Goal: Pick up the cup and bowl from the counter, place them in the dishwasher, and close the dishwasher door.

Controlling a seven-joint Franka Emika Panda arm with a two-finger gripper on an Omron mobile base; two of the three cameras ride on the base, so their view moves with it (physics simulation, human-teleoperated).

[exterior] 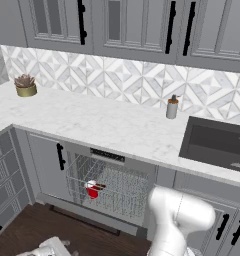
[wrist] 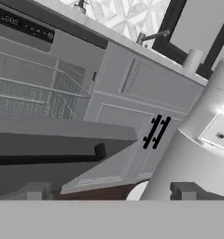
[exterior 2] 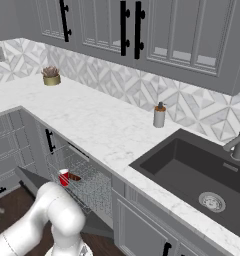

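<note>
The dishwasher [exterior: 109,187] stands open under the counter [exterior: 92,120], its wire rack [exterior 2: 74,182] showing. Inside the rack sits the red cup [exterior: 92,190] [exterior 2: 64,177], with the dark reddish-brown bowl [exterior: 99,186] [exterior 2: 75,177] touching it. The dishwasher door [exterior: 87,214] [wrist: 62,135] hangs lowered in front of the rack, and its black bar handle [wrist: 44,158] faces me. My gripper [wrist: 111,193] is well above the floor, out in front of the door. It is open, with the fingertips [wrist: 37,191] far apart and nothing between them.
A grey soap dispenser [exterior: 172,107] stands on the counter beside the dark sink [exterior: 217,142]. A small potted plant [exterior: 25,85] sits at the far left. Grey cabinets with black handles [wrist: 156,132] flank the dishwasher. My own white arm [exterior: 179,215] is close on the right.
</note>
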